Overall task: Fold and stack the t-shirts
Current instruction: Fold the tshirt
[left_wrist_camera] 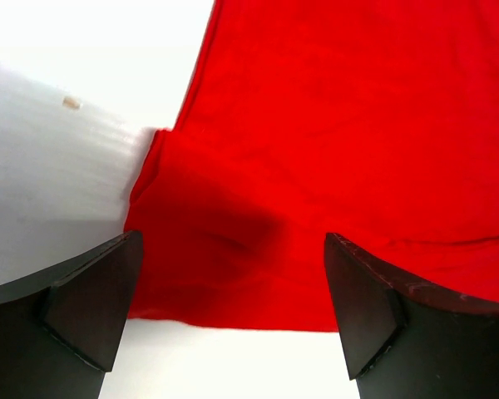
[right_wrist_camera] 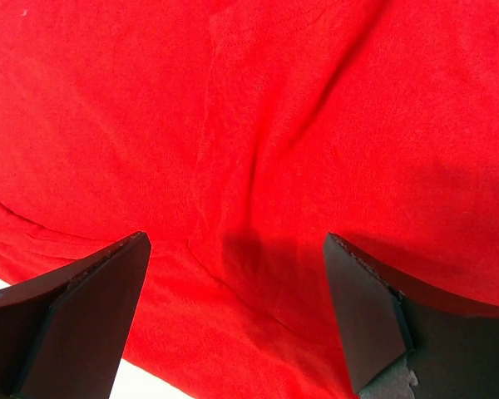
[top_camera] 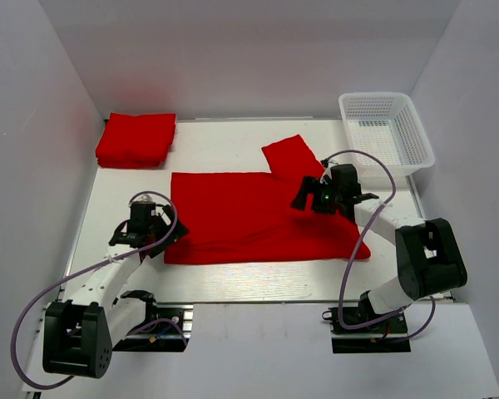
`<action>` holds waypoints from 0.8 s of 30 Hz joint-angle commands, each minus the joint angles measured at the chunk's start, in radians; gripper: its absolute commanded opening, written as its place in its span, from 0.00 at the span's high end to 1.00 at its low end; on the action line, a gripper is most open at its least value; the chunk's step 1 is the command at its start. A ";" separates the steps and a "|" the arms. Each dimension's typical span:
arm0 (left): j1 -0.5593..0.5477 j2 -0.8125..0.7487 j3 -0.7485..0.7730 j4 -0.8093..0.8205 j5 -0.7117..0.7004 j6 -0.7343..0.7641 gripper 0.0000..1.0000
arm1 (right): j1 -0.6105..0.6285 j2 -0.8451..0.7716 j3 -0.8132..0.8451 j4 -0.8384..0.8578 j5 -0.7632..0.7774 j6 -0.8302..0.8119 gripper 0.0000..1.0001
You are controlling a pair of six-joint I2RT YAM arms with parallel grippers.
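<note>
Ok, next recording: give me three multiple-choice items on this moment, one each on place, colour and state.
1. Where on the table does the pile of folded t-shirts lie? A far left corner; B near right corner; C middle.
2. What colour is the mesh basket? A blue; B red; C white.
3. How do the left end effector and right end effector stand? A both shut on cloth; B both open; C left open, right shut.
Key: 1 A, the top view shows it in that corner; 2 C, its mesh is white; 3 B, each wrist view shows jaws wide apart over the spread t-shirt, gripping nothing.
</note>
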 commanded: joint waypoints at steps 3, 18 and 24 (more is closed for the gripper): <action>0.005 -0.009 -0.009 0.119 0.010 -0.011 0.00 | -0.007 0.017 -0.005 0.010 -0.012 -0.006 0.10; -0.005 0.034 -0.027 0.128 -0.005 -0.011 0.06 | -0.009 0.027 0.015 -0.018 0.014 -0.015 0.10; -0.005 0.000 0.008 -0.002 -0.071 -0.011 0.11 | -0.009 0.035 0.015 -0.019 0.013 -0.013 0.10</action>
